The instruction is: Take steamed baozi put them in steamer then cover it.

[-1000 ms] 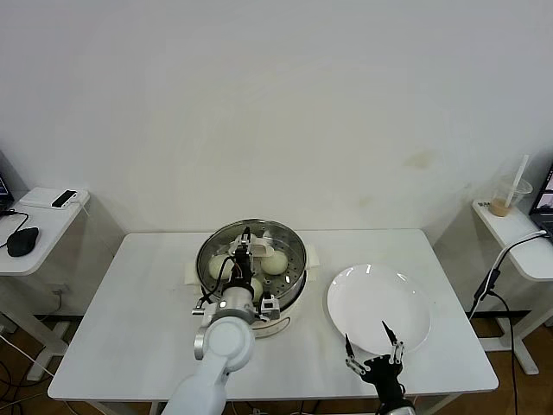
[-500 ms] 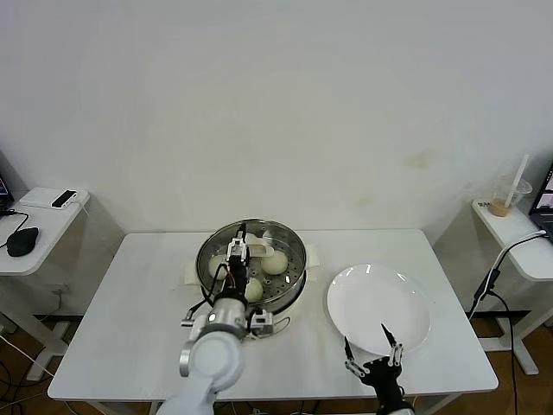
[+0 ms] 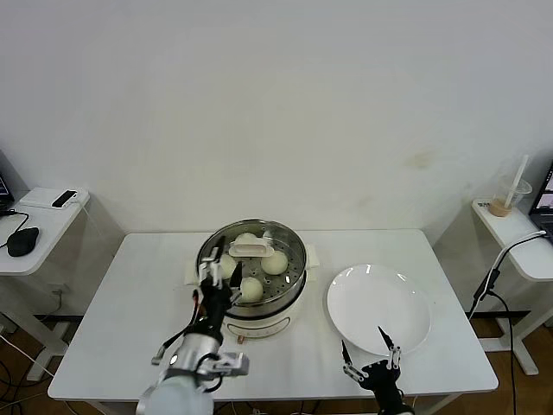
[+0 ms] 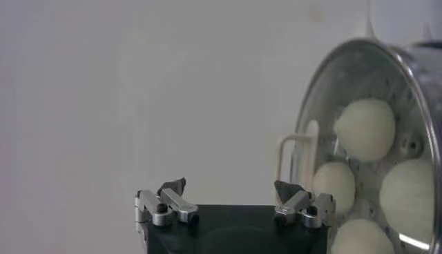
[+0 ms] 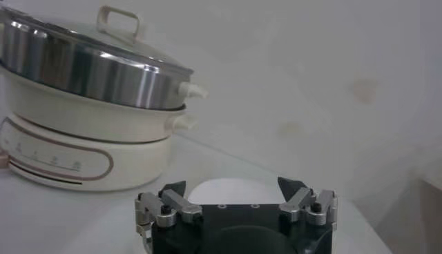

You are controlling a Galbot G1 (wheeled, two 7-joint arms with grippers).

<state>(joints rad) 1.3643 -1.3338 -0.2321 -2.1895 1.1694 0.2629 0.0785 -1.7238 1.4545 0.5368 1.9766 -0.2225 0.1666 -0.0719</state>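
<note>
Change since earlier: left gripper (image 3: 212, 278) had drawn back from over the pot toward the lower left of the head view, leaving the cover (image 3: 251, 250) behind.
Cover: seated on the steamer (image 3: 251, 298) at frame centre, its oblong handle lying left-right.
Steamed baozi (image 3: 275, 262): four inside, under the glass.
Left gripper: fingers apart, empty, just left of the steamer's rim, the nearer arm.
Right gripper (image 3: 370, 355): fingers apart, empty, low in the frame below the white plate (image 3: 380, 307).
Judgement: task looked complete.
</note>
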